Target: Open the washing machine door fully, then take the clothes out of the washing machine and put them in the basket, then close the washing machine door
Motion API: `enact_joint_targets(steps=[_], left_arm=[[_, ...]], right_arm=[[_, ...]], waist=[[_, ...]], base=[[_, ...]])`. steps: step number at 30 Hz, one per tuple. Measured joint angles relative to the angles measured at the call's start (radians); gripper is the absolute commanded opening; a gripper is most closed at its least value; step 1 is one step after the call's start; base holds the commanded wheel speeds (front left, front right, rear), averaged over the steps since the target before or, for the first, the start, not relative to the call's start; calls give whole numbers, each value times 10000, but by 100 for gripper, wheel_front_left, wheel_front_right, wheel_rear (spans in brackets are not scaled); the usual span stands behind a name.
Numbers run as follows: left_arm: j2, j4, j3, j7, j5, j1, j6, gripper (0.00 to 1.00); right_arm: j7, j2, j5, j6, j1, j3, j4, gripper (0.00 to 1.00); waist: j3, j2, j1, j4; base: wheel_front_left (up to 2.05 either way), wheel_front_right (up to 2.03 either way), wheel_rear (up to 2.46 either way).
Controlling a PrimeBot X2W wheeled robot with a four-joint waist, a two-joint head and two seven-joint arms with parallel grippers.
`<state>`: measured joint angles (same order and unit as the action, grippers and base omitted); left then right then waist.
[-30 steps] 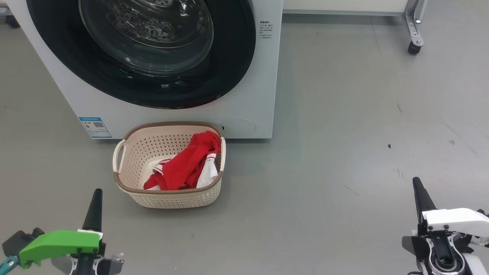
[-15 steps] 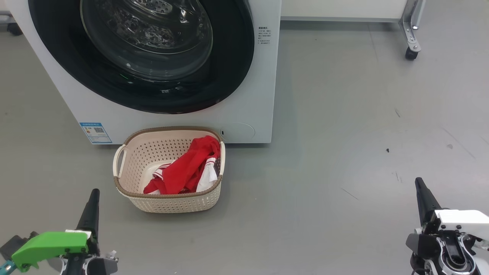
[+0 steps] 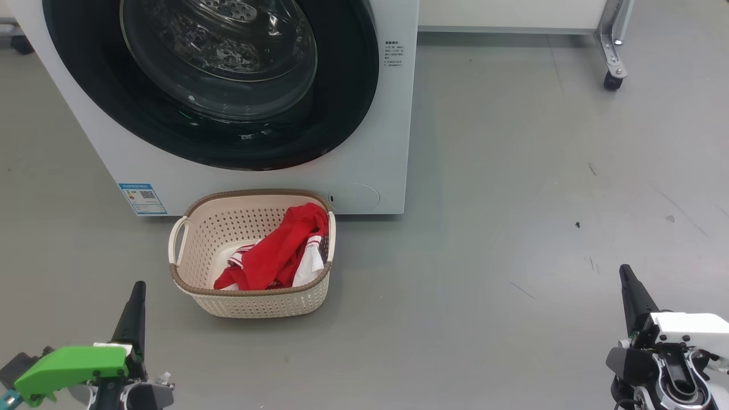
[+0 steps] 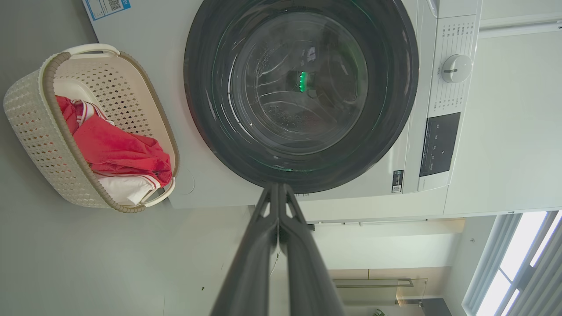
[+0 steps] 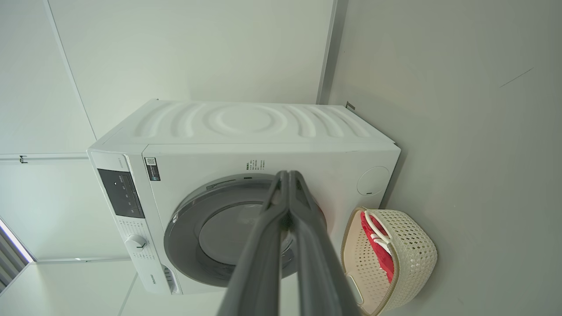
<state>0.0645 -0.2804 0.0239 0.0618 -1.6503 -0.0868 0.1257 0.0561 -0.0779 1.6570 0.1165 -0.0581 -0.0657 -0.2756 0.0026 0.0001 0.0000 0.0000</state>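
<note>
Grey floor [image 3: 512, 171] ahead, with the washing machine [image 3: 393, 142] at the back, the washing machine door [image 3: 353, 85] apparently flush against its front, and the red clothes [image 3: 273, 256] heaped in the basket [image 3: 188, 285] just before it. Both claws pressed together on nothing: left gripper [image 3: 137, 287] low beside the basket, right gripper [image 3: 625, 272] well apart on the other side. Seems the wrap-up: confirm the black rim sits flush all round, press once more if any gap shows, and keep both arms low and clear of the basket.
</note>
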Motion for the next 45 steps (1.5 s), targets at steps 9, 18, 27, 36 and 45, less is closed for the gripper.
enact_joint_targets(steps=[9,18,27,36,45], left_arm=[[0,0,6,0,0,0,0,0],[0,-2,12,0,0,0,0,0],[0,-4,17,0,0,0,0,0],[0,-2,23,2,0,0,0,0],[0,0,31,4,0,0,0,0]], right_arm=[[2,0,0,0,-3,-8,-10,0],[2,0,0,48,-6,-17,-27,0],[2,0,0,48,-9,-27,-46,0],[4,0,0,50,-15,-35,-50,0],[4,0,0,50,-19,-44,-48,0]], waist=[[-1,0,0,0],[-1,0,0,0],[-2,0,0,0],[-1,0,0,0],[-1,0,0,0]], base=[[0,0,0],[0,0,0],[0,0,0],[0,0,0],[0,0,0]])
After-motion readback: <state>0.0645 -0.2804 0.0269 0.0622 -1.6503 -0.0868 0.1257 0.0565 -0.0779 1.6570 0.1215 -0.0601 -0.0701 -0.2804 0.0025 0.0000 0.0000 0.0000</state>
